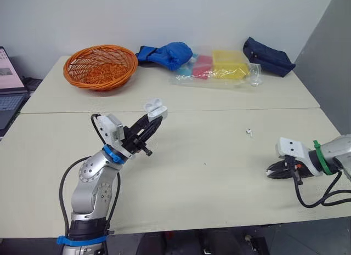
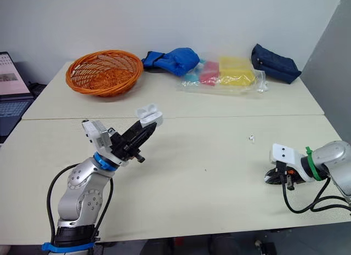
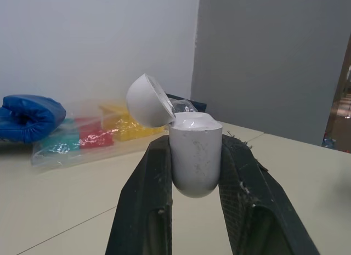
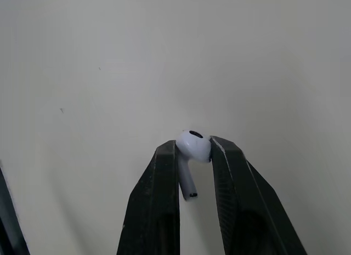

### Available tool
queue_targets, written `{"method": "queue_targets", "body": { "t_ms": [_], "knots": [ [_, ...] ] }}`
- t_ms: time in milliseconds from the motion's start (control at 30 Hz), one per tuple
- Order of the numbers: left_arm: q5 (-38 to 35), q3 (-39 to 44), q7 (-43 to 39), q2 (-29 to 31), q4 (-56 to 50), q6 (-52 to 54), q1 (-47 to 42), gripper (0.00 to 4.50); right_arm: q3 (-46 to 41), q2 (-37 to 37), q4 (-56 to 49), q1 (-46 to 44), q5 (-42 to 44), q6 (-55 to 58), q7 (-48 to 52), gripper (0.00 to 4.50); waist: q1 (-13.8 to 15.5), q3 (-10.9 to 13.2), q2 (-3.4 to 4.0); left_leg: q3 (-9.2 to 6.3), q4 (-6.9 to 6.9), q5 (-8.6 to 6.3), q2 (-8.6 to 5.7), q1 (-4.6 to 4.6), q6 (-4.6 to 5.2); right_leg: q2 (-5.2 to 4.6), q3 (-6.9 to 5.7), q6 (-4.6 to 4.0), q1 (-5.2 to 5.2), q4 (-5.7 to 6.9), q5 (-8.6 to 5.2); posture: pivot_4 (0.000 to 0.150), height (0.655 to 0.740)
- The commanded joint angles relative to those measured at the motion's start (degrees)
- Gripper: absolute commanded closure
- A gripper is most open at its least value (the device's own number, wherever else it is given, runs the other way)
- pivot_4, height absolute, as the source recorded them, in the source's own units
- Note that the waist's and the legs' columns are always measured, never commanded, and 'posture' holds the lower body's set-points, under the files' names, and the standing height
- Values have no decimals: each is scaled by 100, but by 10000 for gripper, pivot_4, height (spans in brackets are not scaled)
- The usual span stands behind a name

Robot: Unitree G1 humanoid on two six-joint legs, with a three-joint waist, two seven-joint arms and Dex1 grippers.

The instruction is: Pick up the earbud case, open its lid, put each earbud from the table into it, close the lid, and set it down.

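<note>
My right tool (image 4: pixel 193 149) is closed on one earbud (image 4: pixel 192 143), gripped by its round head with the stem hanging free, and the forearm lies low over the worktop (image 1: pixel 219 181) near its right edge. I judge the bud very light, hard and slippery, and liable to twist out under any extra squeeze. My left tool (image 1: pixel 154 121), arm raised and angled forward, clamps the rigid, glossy case (image 3: pixel 195 159) across its lower body with the lid (image 3: pixel 147 100) open. The second earbud (image 1: pixel 249 132) lies loose on the worktop, nearer the right arm.
</note>
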Motion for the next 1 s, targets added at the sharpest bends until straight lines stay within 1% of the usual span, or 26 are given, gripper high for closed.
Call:
{"method": "queue_targets", "body": {
  "t_ms": [33, 167, 367, 467, 600, 900, 967, 1000],
  "knots": [
    [-61, -34, -40, 91, -202, -25, 26, 37374, -6, -344, 535, 48, -446, -612, 138, 40319, 3, 4, 6, 1, 1, 0, -1, -1, 0, -1, 1, 2, 0, 0, 1, 1500, 7400],
    [-90, -49, 13, 123, -256, -2, 86, 37374, 33, -425, 868, 63, -762, -890, 78, 40319, 5, 5, 8, 8, 1, 0, -4, -1, 0, -6, 5, 5, 0, -4, 2, 1500, 7400],
    [-121, -44, 43, 168, -395, 66, 177, 37374, -115, -652, 696, 120, -759, -897, 353, 40319, 5, 5, 10, 5, 7, 0, -4, 0, -1, -6, 4, 13, 2, 4, 7, 1500, 7400],
    [-118, -53, 56, 167, -481, 102, 215, 37374, -72, -757, 975, 92, -958, -1198, 352, 40319, 5, 5, 10, 6, 10, 0, -4, 0, -1, -6, 4, 15, 2, 4, 8, 1500, 7400],
    [-117, -60, 110, 144, -592, 115, 281, 37374, 10, -595, 1360, -72, -1189, -1535, 235, 40319, 5, 5, 10, 10, 12, 0, -4, 4, -1, -6, 5, 19, 2, 4, 11, 1500, 7400],
    [-133, -68, 179, 149, -734, 159, 450, 37374, 86, -339, 1947, -323, -1547, -1869, 204, 40319, -1, 4, 10, 20, 17, 1, -4, 16, -1, -6, 9, 22, 12, 7, 17, 1500, 7400],
    [-136, -94, 173, 140, -748, 173, 451, 37374, 84, -278, 2029, -363, -1566, -1906, 184, 33142, -1, 4, 10, 23, 21, 1, -4, 25, -1, -6, 18, 19, 16, 6, 20, 1500, 7400],
    [-135, -105, 168, 139, -753, 177, 450, 37374, 78, -256, 2058, -380, -1568, -1890, 187, 30952, -2, 4, 10, 29, 21, 1, -5, 32, -1, -6, 24, 16, 20, 6, 20, 1500, 7400]
  ]
}}
